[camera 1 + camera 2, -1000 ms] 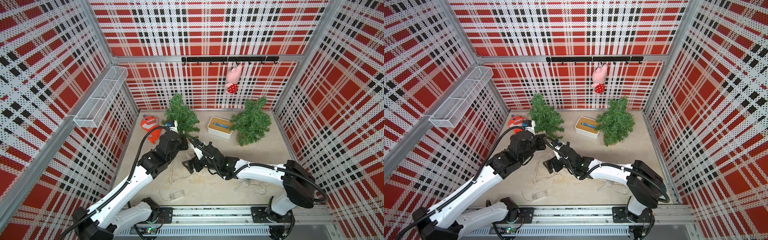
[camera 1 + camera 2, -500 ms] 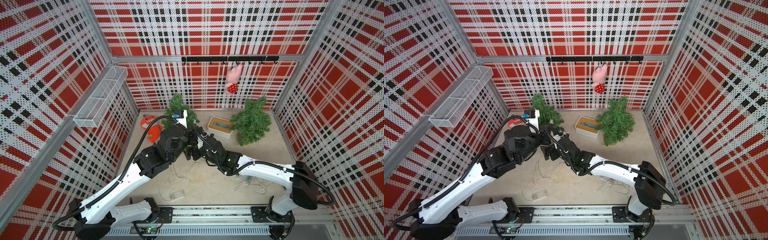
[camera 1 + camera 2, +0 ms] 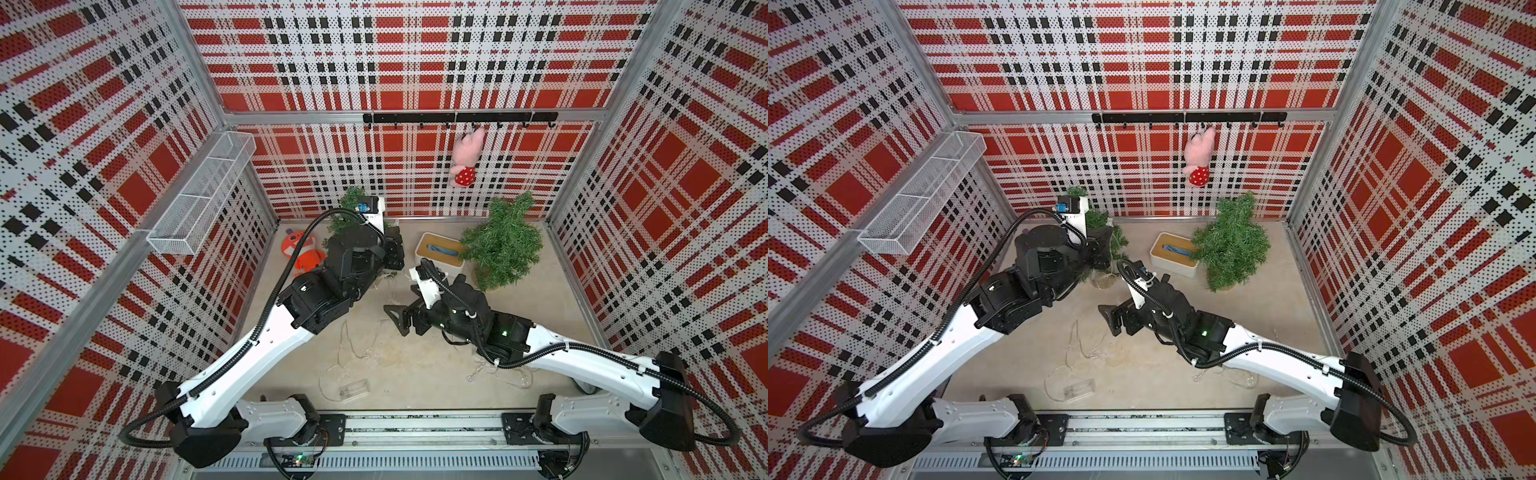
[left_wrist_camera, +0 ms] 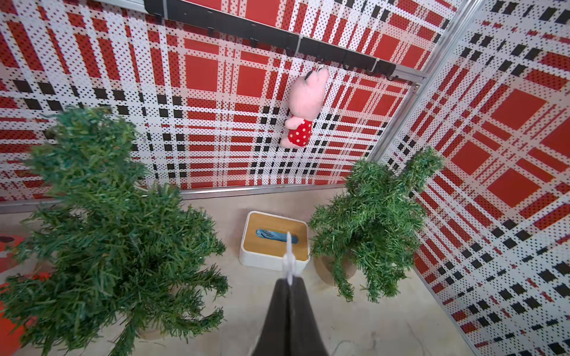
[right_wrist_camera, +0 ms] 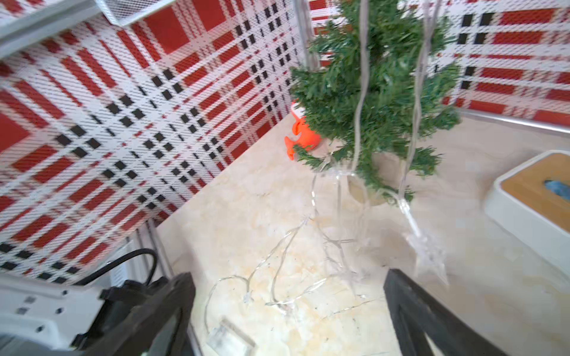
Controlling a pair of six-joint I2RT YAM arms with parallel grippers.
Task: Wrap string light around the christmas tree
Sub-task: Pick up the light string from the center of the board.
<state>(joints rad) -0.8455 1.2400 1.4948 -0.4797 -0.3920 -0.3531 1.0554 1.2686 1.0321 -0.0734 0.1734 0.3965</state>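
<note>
A small green christmas tree (image 4: 108, 231) stands at the back left, mostly hidden under my left arm in both top views (image 3: 351, 198) (image 3: 1119, 241). My left gripper (image 4: 289, 280) is shut on the string light (image 4: 289, 262), a clear wire, and hovers beside the tree (image 3: 395, 253). Strands of the string light (image 5: 361, 92) hang in front of the tree (image 5: 376, 92) and trail over the floor (image 3: 353, 353) to a clear battery box (image 3: 353, 388). My right gripper (image 5: 288, 277) is open and holds nothing, well above the middle of the floor (image 3: 397, 320) (image 3: 1111, 320).
A second green tree (image 3: 503, 245) stands at the back right, next to a white tissue box (image 3: 440, 249) with a wooden lid. An orange toy (image 3: 301, 253) lies at the back left. A pink plush (image 3: 465, 162) hangs from the hook rail. More clear wire (image 3: 498, 374) lies under my right arm.
My left gripper has risen and moved toward the back beside the tree, keeping the string light. My right gripper came up close to it, then drew back to the middle, still open.
</note>
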